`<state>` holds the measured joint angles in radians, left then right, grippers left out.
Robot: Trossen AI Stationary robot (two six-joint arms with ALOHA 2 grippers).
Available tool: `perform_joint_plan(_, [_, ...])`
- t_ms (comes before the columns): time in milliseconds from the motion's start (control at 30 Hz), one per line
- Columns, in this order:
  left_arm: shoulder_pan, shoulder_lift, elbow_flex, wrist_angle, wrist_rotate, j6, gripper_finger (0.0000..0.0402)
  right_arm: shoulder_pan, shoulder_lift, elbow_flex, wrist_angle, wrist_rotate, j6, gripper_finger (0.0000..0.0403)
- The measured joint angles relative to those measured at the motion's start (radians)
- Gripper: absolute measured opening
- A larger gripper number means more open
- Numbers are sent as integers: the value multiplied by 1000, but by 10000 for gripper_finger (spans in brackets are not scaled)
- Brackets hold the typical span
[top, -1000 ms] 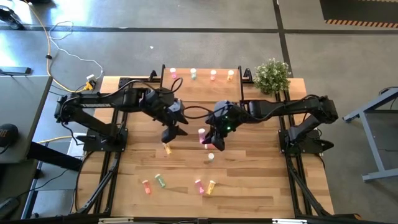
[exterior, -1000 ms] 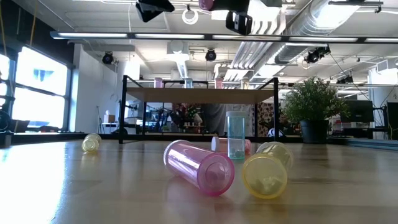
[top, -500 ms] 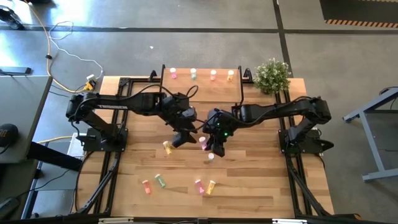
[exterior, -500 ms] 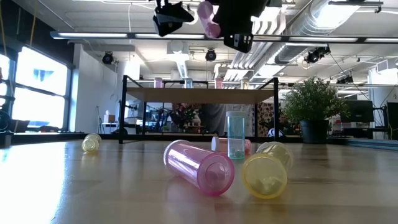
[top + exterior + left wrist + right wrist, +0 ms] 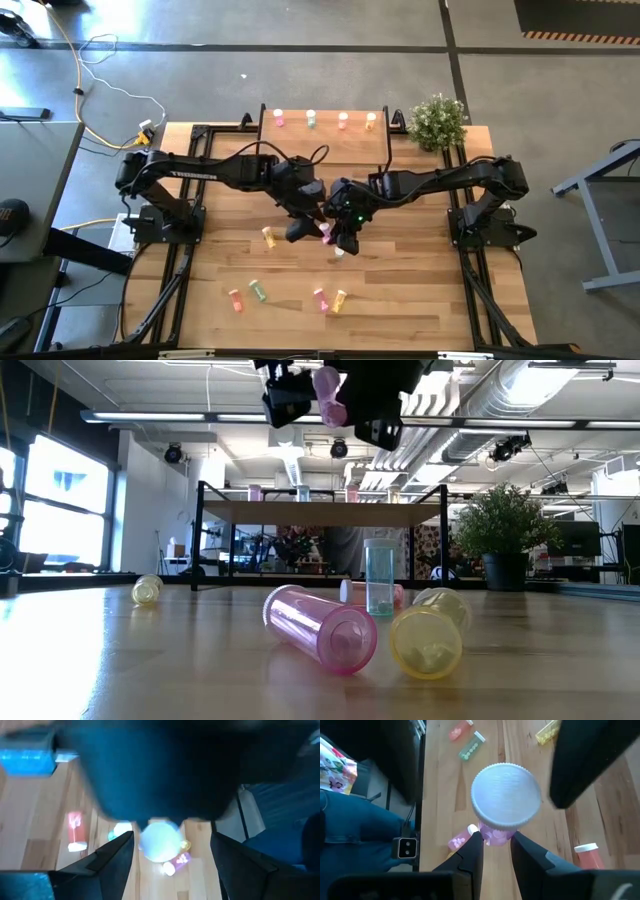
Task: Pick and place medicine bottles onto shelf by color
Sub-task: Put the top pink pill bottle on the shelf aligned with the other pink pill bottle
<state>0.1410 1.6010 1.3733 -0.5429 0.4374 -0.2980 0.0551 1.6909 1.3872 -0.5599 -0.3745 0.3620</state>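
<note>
From above, both dark arms meet over the middle of the wooden desk (image 5: pixel 400 290). The right pincer (image 5: pixel 338 232) is clamped on a pink bottle (image 5: pixel 326 232). The left pincer (image 5: pixel 303 226) is right beside it with its fingers spread wide. It looks like a hand-over, or the pink bottle is on its way to the shelf (image 5: pixel 325 140). The shelf is at the far edge of the desk, and four small bottles stand on it in a row. A yellow bottle (image 5: pixel 268 237) and more bottles lie on the desk near the front. A small green plant (image 5: pixel 437 121) sits in the corner.

From the desk top, the pink bottle (image 5: pixel 328 384) hangs high up between the dark pincers. Smooth, see-through bottles lie on the wood: a pink one (image 5: pixel 318 628) and a yellow one (image 5: pixel 428 640). A blue-green one (image 5: pixel 379 577) stands up.

In the left wrist view, a round pale cap (image 5: pixel 160 841) sits between the spread fingers (image 5: pixel 112 862).

In the right wrist view, the thin fingers (image 5: pixel 472 851) squeeze the pink bottle under its ridged white cap (image 5: pixel 505 796).

Next, I think the pink bottle must go beside the pink one on the shelf.
</note>
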Motion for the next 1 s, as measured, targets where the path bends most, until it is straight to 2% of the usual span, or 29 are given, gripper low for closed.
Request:
perform_joint_plan(467, [0, 40, -2, 22, -3, -14, 252, 5, 0, 0, 4, -2, 30, 79])
perform_joint_plan(1000, [-11, 40, -2, 24, -3, 13, 142, 5, 0, 0, 3, -3, 41, 79])
